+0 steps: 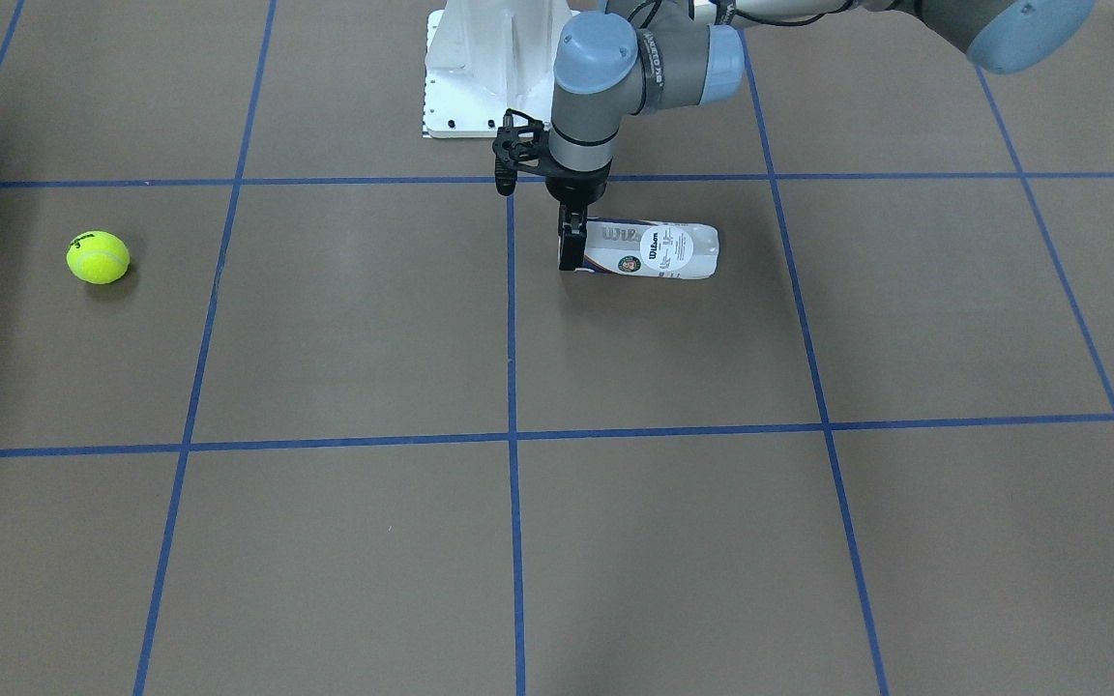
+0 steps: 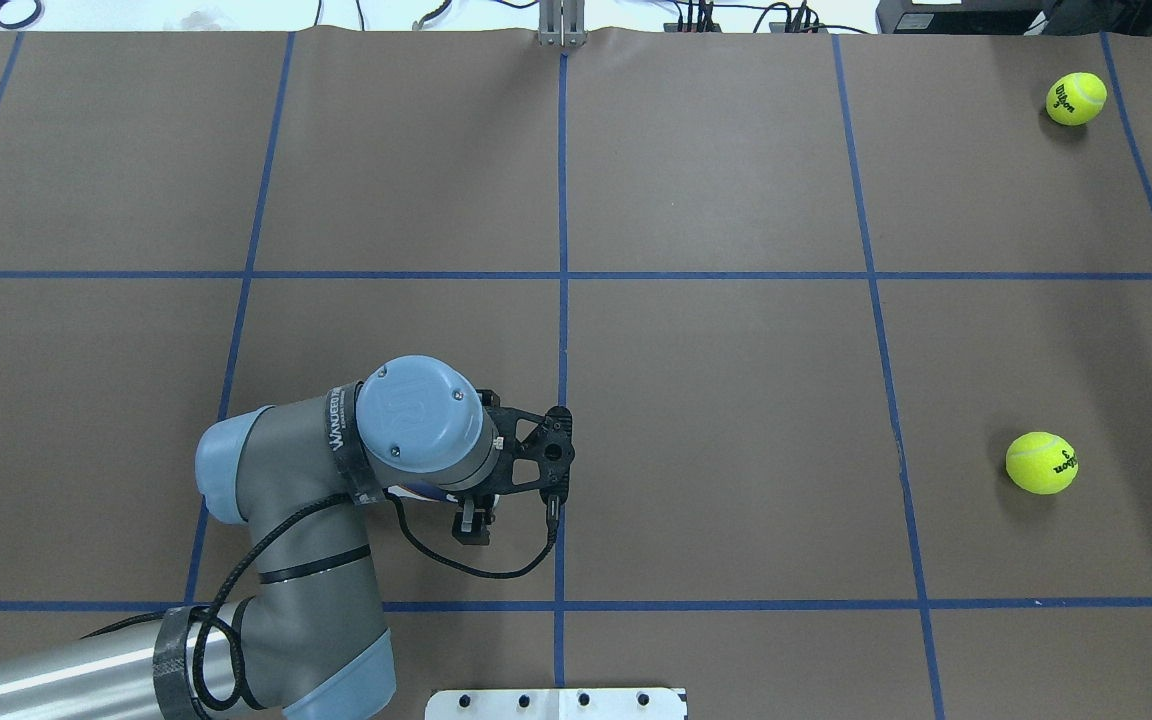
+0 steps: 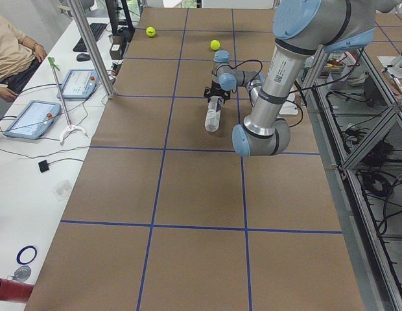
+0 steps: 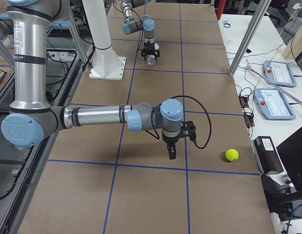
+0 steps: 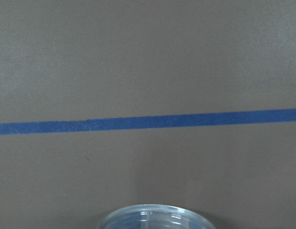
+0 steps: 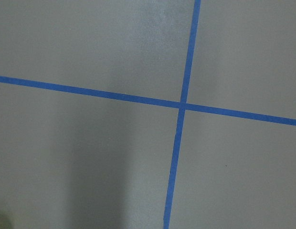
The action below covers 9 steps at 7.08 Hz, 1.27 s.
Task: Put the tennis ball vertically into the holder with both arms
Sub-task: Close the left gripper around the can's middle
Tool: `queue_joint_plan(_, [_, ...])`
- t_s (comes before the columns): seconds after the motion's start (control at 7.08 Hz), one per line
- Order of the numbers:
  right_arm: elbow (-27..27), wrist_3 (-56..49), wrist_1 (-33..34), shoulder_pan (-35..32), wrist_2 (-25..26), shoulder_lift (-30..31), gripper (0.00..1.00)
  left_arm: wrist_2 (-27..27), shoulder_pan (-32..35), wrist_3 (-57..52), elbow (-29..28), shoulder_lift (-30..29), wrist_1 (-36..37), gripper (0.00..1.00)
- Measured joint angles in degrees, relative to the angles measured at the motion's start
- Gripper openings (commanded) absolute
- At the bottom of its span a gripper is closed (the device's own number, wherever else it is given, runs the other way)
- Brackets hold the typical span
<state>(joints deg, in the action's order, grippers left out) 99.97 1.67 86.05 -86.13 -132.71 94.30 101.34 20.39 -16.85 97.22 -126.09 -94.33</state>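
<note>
The holder lies on its side on the brown table, label up, near the middle by the robot. My left gripper reaches straight down over its left end, fingers on either side, open. The holder's clear rim shows at the bottom of the left wrist view. In the overhead view the left arm hides most of it. A tennis ball rests far off on the robot's right. My right gripper hangs above the table short of that ball. I cannot tell whether it is open.
A second tennis ball lies at the far right corner. The white pedestal base stands just behind the holder. Blue tape lines grid the table. An operators' bench with tablets runs along the far side.
</note>
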Motion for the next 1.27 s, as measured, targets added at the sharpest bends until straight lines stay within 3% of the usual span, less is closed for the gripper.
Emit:
queue_joint_plan(0.28, [-0.03, 0.0, 0.0, 0.0, 0.0, 0.0, 0.99, 0.0, -0.3, 0.04, -0.59, 0.03, -0.13, 0.97])
queue_joint_plan(0.71, [-0.04, 0.0, 0.0, 0.0, 0.0, -0.05, 0.99, -0.25, -0.31, -0.07, -0.84, 0.04, -0.15, 0.69])
queue_joint_plan(1.27, [0.04, 0.0, 0.0, -0.03, 0.0, -0.17, 0.99, -0.02, 0.02, -0.49, 1.64, -1.26, -0.1, 0.69])
